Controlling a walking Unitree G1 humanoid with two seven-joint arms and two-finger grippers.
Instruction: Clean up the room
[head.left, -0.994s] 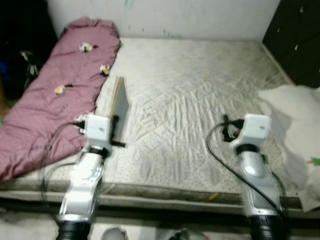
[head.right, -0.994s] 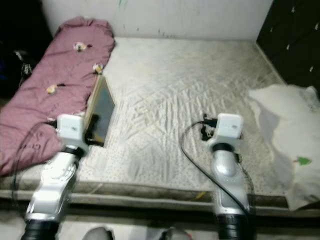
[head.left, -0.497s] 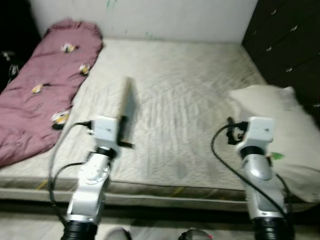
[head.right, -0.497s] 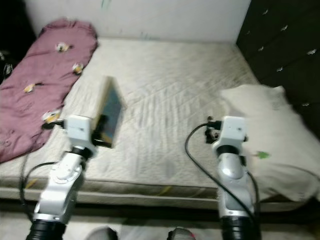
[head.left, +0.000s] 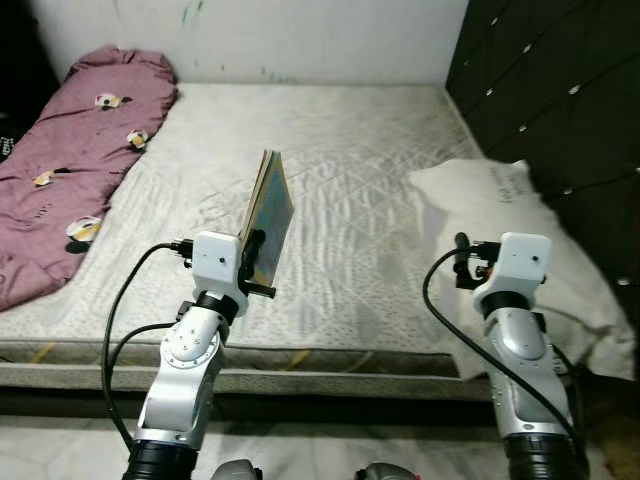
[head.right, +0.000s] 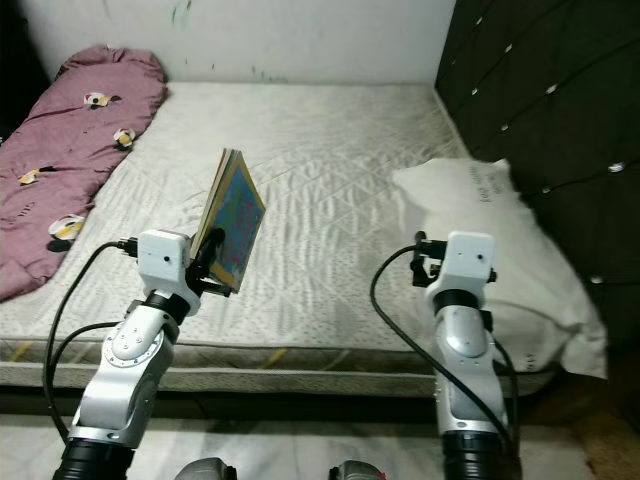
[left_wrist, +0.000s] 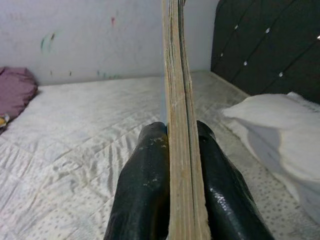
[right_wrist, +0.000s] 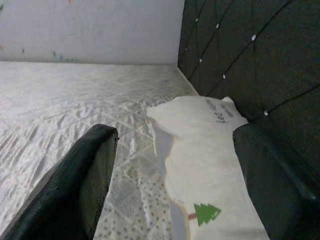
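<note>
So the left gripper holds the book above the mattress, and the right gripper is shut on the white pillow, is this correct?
Not quite. The right gripper is open and holds nothing; the right wrist view shows its fingers spread, with the white pillow lying beyond them. The left gripper does hold the book above the mattress.

The view is swung toward the robot's right compared with a second ago: the maroon quilt (head.left: 75, 160) is now pushed to the left edge, and the white pillow (head.left: 510, 250) and dark tufted headboard (head.left: 545, 90) are brought fully into frame. The book (head.left: 268, 215) is seen sharply, its colourful cover now visible.
</note>
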